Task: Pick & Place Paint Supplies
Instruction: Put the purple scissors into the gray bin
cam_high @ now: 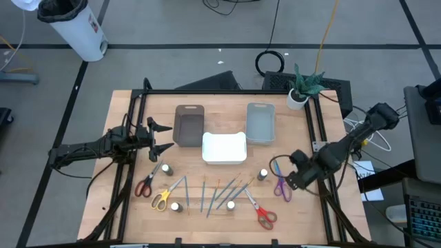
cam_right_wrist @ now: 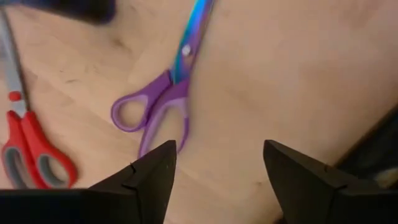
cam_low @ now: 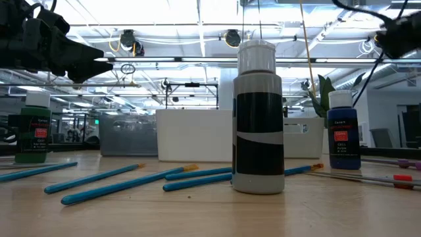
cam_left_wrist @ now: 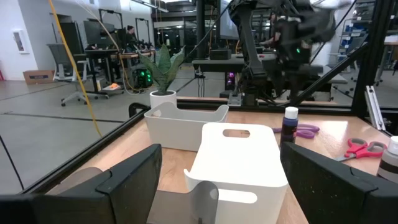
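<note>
Purple scissors (cam_right_wrist: 163,102) lie just beyond your right gripper (cam_right_wrist: 217,163), fingers spread and empty, at frame centre, so lower squarely over the handles before closing.

floor: grey concrete (cam_high: 207,27) | ceiling: strip lights (cam_low: 197,26) | office chair (cam_left_wrist: 71,68), perhaps desks

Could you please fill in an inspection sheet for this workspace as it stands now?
Surface: wooden table, flat.
Job's things: purple scissors, red scissors, red-handled scissors, yellow scissors, paint bottles and brushes loose on the table.
Containers: brown tray, white tray, grey tray.
Grippers: left gripper open beside the brown tray; right gripper open beside the purple scissors.
Cables: black coil on the floor.
Surroundings: potted plant, white bin.
</note>
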You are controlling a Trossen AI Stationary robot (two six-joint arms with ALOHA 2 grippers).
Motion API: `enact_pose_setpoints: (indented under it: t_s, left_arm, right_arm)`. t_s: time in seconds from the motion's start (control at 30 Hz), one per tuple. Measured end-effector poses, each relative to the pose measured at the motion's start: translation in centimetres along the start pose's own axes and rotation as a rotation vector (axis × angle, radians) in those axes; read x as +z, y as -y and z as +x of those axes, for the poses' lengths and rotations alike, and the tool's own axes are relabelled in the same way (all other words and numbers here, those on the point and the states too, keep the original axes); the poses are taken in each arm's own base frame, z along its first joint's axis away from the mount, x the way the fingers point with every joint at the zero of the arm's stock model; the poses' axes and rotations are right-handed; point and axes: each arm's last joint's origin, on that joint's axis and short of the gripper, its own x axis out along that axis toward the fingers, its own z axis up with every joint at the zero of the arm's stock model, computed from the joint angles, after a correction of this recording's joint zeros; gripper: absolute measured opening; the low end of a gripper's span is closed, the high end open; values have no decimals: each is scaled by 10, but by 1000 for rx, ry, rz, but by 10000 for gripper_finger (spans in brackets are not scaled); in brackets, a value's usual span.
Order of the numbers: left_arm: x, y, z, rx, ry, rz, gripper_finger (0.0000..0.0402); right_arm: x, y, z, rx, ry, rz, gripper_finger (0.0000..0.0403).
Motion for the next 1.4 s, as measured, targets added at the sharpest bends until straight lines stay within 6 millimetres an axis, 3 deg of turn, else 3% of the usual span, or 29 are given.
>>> enact_pose_setpoints:
  t_s: [0.27, 0.63, 0.87, 1.3, 1.4]
  left_arm:
    - [0, 0, 0, 0, 0, 0, 333]
    - [0, 0, 0, 0, 0, 0, 333]
    - [0, 0, 0, 0, 0, 0, 333]
    - [0, 0, 0, 0, 0, 0, 333]
    - [0, 0, 0, 0, -1, 0, 333]
  right_arm:
    - [-26, -19, 45, 19, -17, 28, 217]
    - [-31, -25, 76, -106, 70, 24, 178]
    - [-33, -26, 81, -127, 78, 59, 143]
    - [-32, -21, 76, -142, 75, 87, 21]
    - [-32, -19, 76, -161, 81, 98, 8]
